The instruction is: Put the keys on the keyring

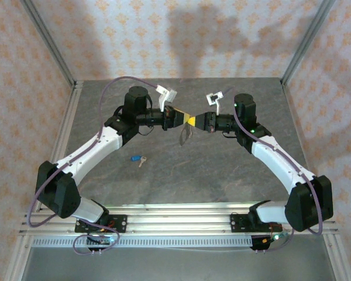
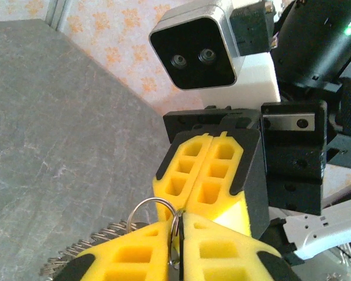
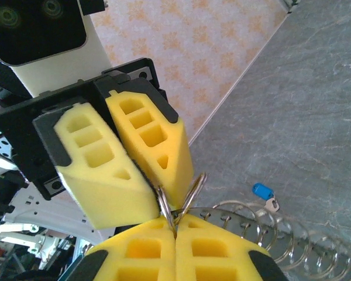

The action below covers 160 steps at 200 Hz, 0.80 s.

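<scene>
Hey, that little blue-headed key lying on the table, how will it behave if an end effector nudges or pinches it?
The blue-headed key lies flat on the table, so a nudge would probably slide it, not roll it. It looks tiny, so likely light and easily flicked. Its thin flat profile may make pinching it off the surface fiddly.

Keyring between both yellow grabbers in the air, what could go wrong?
The left gripper is still closing on the thin keyring and only the right gripper pinches it, by just its tips, so a pull could twist it loose and drop it. The blue key lies down on the table, apart; fetching it leaves one grip holding the ring.
</scene>
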Tool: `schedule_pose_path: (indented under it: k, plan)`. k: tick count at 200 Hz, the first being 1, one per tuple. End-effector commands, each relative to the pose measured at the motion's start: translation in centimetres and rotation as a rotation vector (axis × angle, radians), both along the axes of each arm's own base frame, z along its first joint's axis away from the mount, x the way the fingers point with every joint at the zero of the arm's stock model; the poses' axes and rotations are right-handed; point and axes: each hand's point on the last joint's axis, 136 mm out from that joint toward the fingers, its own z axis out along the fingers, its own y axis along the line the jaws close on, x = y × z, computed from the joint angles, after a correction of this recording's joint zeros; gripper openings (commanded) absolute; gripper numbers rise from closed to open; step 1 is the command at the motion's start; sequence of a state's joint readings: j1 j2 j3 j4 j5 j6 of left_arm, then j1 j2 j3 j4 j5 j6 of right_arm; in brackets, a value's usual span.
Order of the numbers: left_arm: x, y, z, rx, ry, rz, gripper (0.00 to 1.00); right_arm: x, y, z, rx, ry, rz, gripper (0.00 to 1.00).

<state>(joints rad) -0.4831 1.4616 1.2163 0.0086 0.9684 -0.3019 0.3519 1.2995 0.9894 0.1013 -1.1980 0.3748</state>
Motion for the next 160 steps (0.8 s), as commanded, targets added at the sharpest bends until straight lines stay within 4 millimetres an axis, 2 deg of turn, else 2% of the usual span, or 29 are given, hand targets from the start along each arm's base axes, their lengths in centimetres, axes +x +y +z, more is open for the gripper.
schedule_pose_path:
  k: [1, 17, 46, 67, 89, 103, 114, 121, 124, 128, 160]
  plan:
    - [-3.7, -1.5, 0.6, 0.014, -0.010, -0.149, 0.08, 0.7, 0.1, 2.4, 0.036, -0.089, -0.006, 0.00]
    - [-3.8, -1.7, 0.2, 0.026, -0.011, -0.153, 0.00, 0.7, 0.1, 2.5, 0.040, -0.086, -0.006, 0.00]
    - [-3.6, -2.0, -0.1, 0.032, -0.013, -0.140, 0.00, 0.9, 0.0, 2.6, 0.045, -0.077, -0.018, 0.00]
    - [-2.6, -1.8, -0.1, 0.030, -0.025, -0.081, 0.00, 1.3, -0.1, 2.6, 0.039, -0.074, -0.047, 0.00]
    - [-1.7, -1.4, 0.4, 0.019, -0.055, -0.007, 0.00, 1.9, -1.2, 3.1, 0.037, -0.077, -0.114, 0.29]
    - [-1.4, -1.1, 0.7, 0.015, -0.070, 0.025, 0.00, 2.4, -2.9, 3.9, 0.066, -0.089, -0.183, 0.40]
    - [-1.3, -0.9, 1.1, 0.008, -0.086, 0.039, 0.00, 2.5, -4.3, 4.8, 0.094, -0.101, -0.233, 0.44]
    - [-1.3, -0.9, 1.3, 0.005, -0.095, 0.043, 0.00, 3.0, -5.0, 4.6, 0.098, -0.090, -0.260, 0.45]
    - [-1.4, -0.8, 1.3, 0.005, -0.098, 0.041, 0.00, 2.5, -5.3, 5.4, 0.108, -0.112, -0.268, 0.45]
    - [-1.4, -0.8, 1.5, 0.004, -0.103, 0.040, 0.00, 2.4, -5.6, 5.5, 0.110, -0.114, -0.279, 0.45]
    - [-1.7, -0.9, 1.7, 0.020, -0.120, 0.017, 0.00, 2.0, -6.2, 5.6, 0.132, -0.112, -0.315, 0.46]
